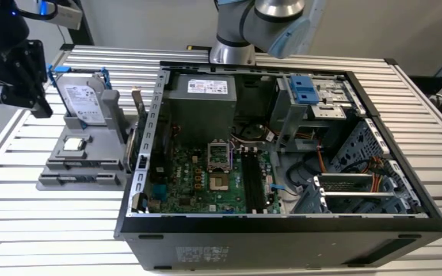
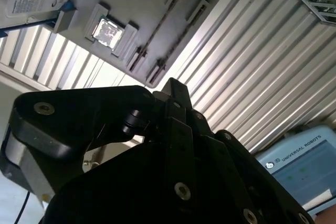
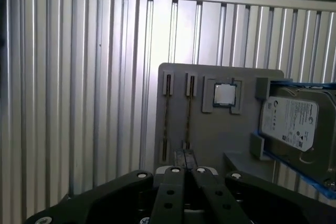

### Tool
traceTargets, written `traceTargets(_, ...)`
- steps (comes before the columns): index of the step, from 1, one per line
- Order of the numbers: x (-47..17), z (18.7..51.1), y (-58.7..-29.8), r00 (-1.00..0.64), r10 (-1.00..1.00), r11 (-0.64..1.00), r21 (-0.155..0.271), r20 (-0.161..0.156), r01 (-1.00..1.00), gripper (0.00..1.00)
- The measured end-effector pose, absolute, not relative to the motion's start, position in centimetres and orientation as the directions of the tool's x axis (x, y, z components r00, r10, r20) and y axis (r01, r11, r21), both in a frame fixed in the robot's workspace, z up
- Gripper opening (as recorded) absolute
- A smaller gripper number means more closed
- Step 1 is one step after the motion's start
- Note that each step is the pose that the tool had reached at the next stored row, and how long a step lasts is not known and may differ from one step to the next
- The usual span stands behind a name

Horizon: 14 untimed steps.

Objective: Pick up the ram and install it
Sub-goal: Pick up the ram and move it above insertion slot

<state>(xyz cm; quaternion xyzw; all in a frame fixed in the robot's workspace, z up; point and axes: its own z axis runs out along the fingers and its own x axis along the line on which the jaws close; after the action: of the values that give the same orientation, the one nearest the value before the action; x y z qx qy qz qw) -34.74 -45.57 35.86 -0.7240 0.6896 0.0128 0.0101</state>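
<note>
The black gripper point(image 3: 185, 155), pressed together and empty, hovers above the thin dark ram point(image 3: 189, 109), not yet lifted from its grey holder point(image 3: 220, 140).

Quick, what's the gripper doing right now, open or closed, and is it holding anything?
The black gripper: jaws closed, with nothing visibly held between them.

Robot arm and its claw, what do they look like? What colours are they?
The arm is made of round silver-grey tubes, with a light blue cap on one joint. The gripper is black. It is built from flat bars hinged together, with small round silver bolts at the hinges, and it narrows to two slim black fingers.
</note>
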Motion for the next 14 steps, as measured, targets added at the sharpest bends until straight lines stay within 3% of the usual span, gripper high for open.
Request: traceTargets(14, -34.4, 33.3, -45.6, 0.048, -0.998, -0.049, 0.003, -0.033, -0.999, 0.0)
